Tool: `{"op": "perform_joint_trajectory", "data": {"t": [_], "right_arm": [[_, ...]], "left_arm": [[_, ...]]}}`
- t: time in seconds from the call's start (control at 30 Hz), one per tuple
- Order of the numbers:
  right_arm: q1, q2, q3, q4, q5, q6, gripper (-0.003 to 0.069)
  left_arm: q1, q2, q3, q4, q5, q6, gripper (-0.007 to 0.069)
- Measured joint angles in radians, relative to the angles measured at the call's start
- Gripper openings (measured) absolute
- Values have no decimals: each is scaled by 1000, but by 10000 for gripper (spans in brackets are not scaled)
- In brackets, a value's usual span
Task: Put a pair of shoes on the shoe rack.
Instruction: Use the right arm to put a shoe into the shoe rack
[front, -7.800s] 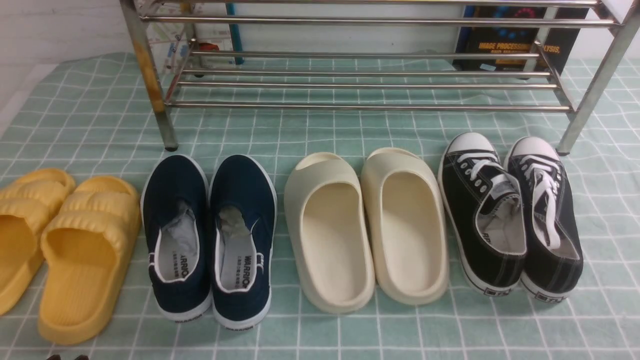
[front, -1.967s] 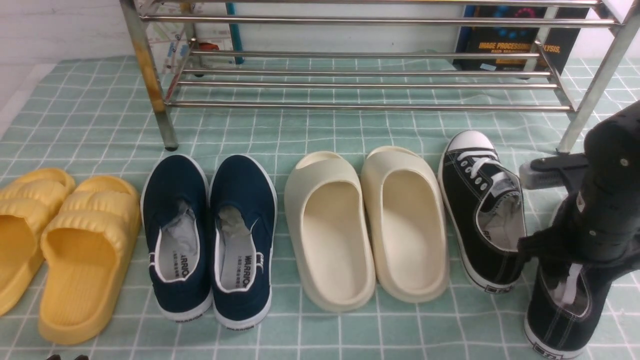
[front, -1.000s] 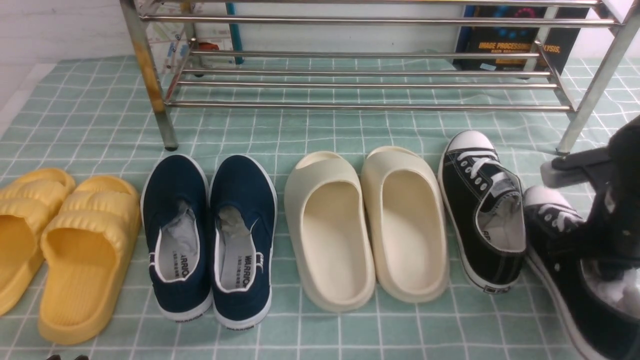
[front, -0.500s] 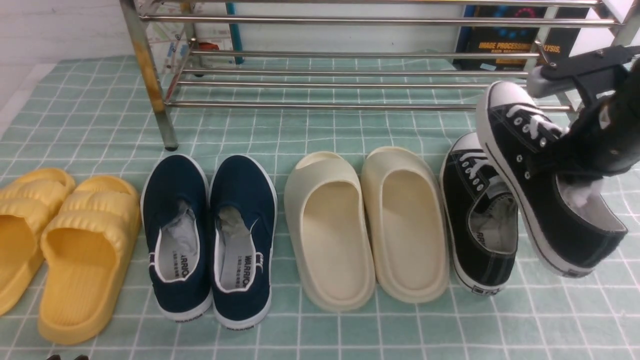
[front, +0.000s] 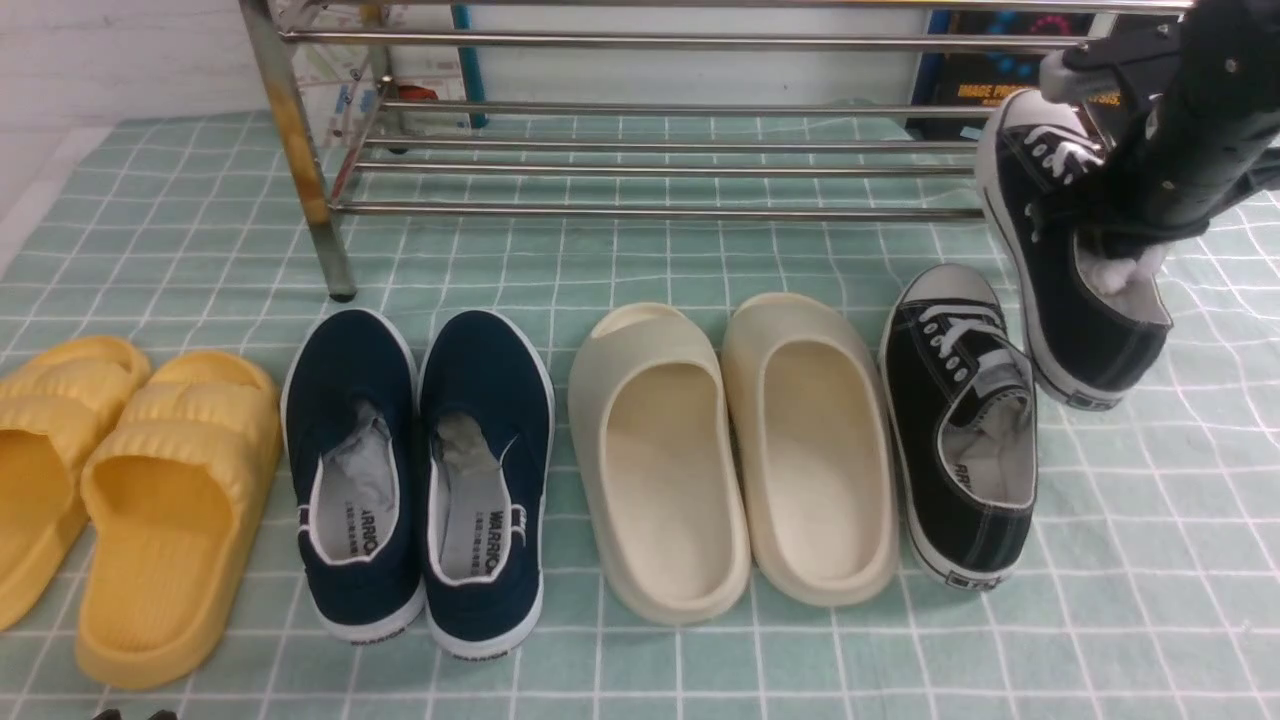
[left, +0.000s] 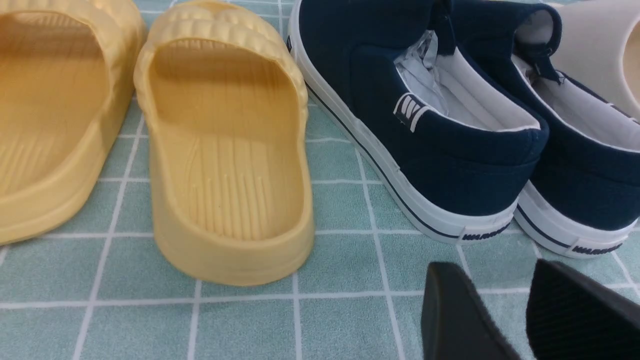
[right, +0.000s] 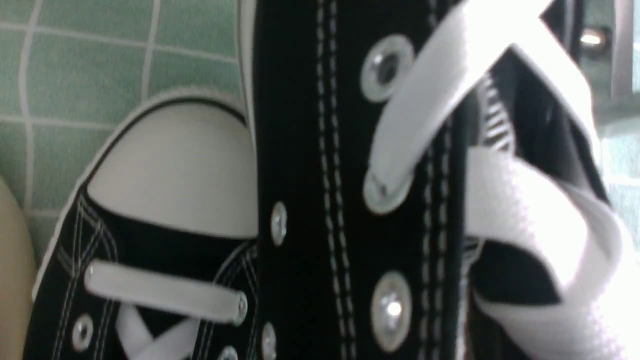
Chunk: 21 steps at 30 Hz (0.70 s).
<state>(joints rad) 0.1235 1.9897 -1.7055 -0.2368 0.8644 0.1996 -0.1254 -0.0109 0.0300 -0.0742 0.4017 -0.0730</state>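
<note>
1. The right gripper (front: 1045, 214) is closed on the side of one black sneaker (front: 1085, 290), holding it tilted, toe up, in front of the shoe rack (front: 640, 213); I cannot tell whether they touch.
2. Below that hand and slightly to its left, the other black sneaker (front: 960, 430) rests on the checked cloth (front: 780, 665). Its insole shows partial lettering, "RR" legible; the heel labels on both sneakers are too small to read.
3. Behind the right gripper, past the rack, a dark book (front: 975, 75) reads "IMAGE PRO", the rest covered.
4. Left of the right gripper, nearer the camera, lie cream slides (front: 660, 590).
5. The left gripper (left: 492, 267) is open, fingertips apart with nothing between them.
6. Just beyond it stand navy slip-ons (front: 350, 590), "WARRIOR" on the heels, "WARRIO" readable on one insole beside smaller, illegible characters.
7. Also near the left gripper are yellow slides (front: 150, 640).
</note>
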Motion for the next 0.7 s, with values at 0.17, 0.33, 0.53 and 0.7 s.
{"op": "perform_joint_trajectory", "data": {"t": [0.17, 0.33, 0.53, 0.7], "right_arm": [[-9, 101, -146, 0, 26, -19, 40], [-23, 165, -250, -9, 31, -19, 40], [-25, 218, -341, -11, 34, -19, 40], [-25, 241, -362, -25, 14, -13, 40]], "left_arm": [[0, 0, 0, 0, 0, 0, 239], [0, 0, 0, 0, 0, 0, 239], [0, 0, 0, 0, 0, 0, 239], [0, 0, 0, 0, 0, 0, 239]]}}
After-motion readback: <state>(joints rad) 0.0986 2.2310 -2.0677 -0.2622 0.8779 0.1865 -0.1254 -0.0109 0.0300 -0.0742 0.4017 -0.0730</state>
